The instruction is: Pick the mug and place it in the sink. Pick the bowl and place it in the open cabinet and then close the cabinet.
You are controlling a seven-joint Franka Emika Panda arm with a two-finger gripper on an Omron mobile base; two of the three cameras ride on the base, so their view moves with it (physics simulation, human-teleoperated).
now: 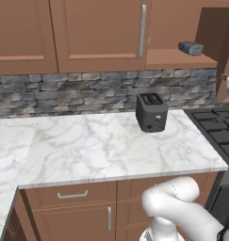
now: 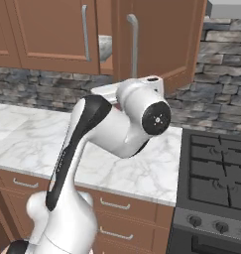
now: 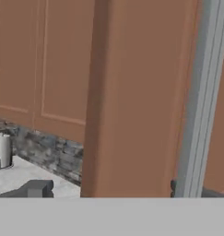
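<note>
The two-finger gripper (image 3: 104, 191) stands wide open and holds nothing. In the hand view its dark tips sit far apart at the bottom, facing the edge of the open reddish-brown wooden cabinet door (image 3: 132, 101) and its long silver bar handle (image 3: 201, 101).

A grey-white speckled rounded shape, which I take to be the large stone-look bowl (image 2: 106, 47), shows inside the wall cabinet (image 2: 52, 34), in the gap between the shut door and the open one. The bowl step therefore looks done, and closing the cabinet is the step in hand.

The next move calls for getting a finger or the hand's side against the outer face of the open door (image 2: 159, 39), near the handle (image 2: 133, 44), and pushing it round towards the cabinet front. How near the tips are to the door I cannot tell.

A small dark-grey block (image 1: 190, 48) lies on the inner shelf (image 1: 179, 60), back from its front edge, so it should not catch the door. A dark toaster (image 1: 151, 112) stands on the white marble counter (image 1: 102, 146) below, and a black stove (image 2: 216, 173) sits to the right; both are low, and only the arm's elbow need mind them.
</note>
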